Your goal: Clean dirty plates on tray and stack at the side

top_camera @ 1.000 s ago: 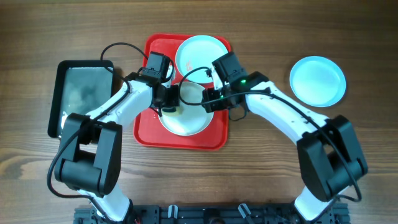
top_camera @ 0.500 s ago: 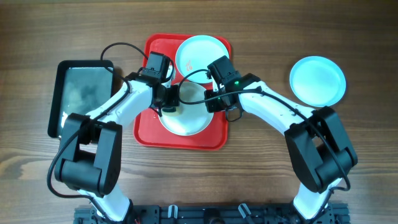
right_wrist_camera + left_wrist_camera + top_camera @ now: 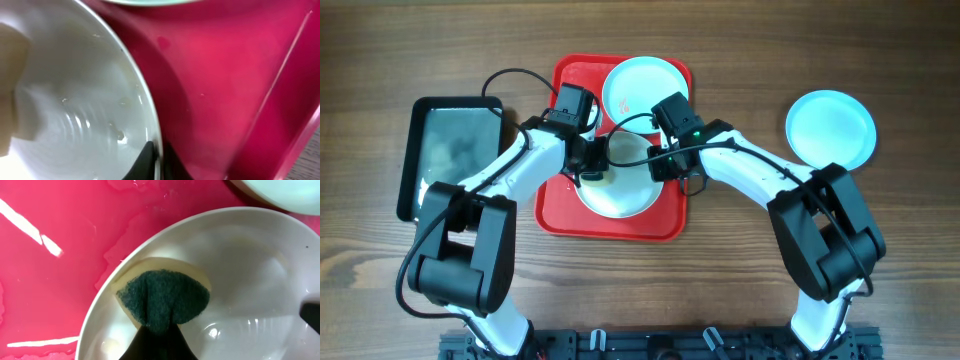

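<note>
- My left jaws clench a green sponge (image 3: 165, 297) against the white plate (image 3: 617, 195).
- My right jaws pinch that plate's 3 o'clock rim.
- It sits on the red tray (image 3: 560, 212), with a turquoise plate (image 3: 642, 88) at its 12 o'clock.

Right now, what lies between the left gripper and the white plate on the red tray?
A green-faced sponge, shut in the left gripper and lying in the white plate, seen in the left wrist view.

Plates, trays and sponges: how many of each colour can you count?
Turquoise plates: 2
White plate: 1
Red tray: 1
Black tray: 1
Green-and-yellow sponge: 1
Total: 6
</note>
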Robot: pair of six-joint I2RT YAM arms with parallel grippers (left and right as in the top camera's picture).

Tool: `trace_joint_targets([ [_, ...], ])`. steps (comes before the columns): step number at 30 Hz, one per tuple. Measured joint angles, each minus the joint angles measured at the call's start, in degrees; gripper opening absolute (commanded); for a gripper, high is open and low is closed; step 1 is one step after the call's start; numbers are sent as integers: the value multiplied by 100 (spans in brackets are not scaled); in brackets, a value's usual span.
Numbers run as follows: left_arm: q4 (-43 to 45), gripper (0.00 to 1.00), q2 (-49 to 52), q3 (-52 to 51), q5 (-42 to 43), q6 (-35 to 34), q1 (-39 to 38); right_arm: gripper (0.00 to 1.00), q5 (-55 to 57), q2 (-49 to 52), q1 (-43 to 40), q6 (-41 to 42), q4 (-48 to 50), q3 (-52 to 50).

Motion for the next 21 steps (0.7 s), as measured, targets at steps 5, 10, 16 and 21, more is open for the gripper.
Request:
trace_joint_targets([
  [5, -26, 4, 0, 0, 0, -133, 0, 4, -20, 0, 0, 197, 28, 0],
  [10, -72, 4, -11, 0, -44, -352, 0, 4, -15, 2, 0, 584, 92, 0],
  [16, -258, 4, -188, -7, -188, -474, -15, 4, -13, 4, 2, 1049, 118, 0],
  [21, -332, 4, -345, -9, -321, -544, -214, 4, -11, 4, 26, 1314, 122, 0],
])
